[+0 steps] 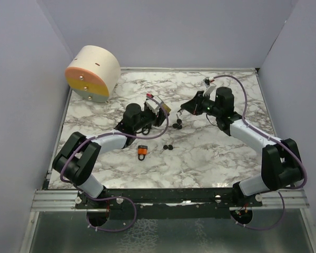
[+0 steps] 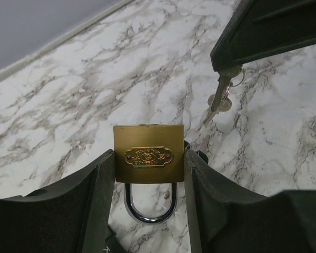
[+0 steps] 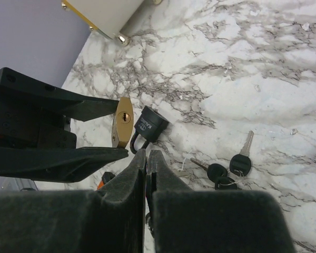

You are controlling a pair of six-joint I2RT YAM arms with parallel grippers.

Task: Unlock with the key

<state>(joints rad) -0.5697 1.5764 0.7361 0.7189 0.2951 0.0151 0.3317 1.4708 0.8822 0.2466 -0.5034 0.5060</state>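
My left gripper (image 2: 148, 158) is shut on a brass padlock (image 2: 148, 153), clamped by its sides, with the shackle toward the wrist. In the right wrist view the brass padlock (image 3: 122, 122) shows its keyhole face between the left fingers (image 3: 52, 158). My right gripper (image 3: 148, 155) is shut on a silver key (image 2: 221, 92), whose blade sticks out of the fingertips. The key is off to the right of the padlock and not touching it. From above, the left gripper (image 1: 160, 109) and right gripper (image 1: 185, 109) face each other mid-table.
A black padlock (image 3: 150, 126) lies on the marble just past the brass one. Black-headed keys (image 3: 241, 161) lie to its right, with more keys (image 1: 168, 147) nearer the front. An orange padlock (image 1: 142, 152) lies near the left arm. A round cream box (image 1: 92, 74) stands back left.
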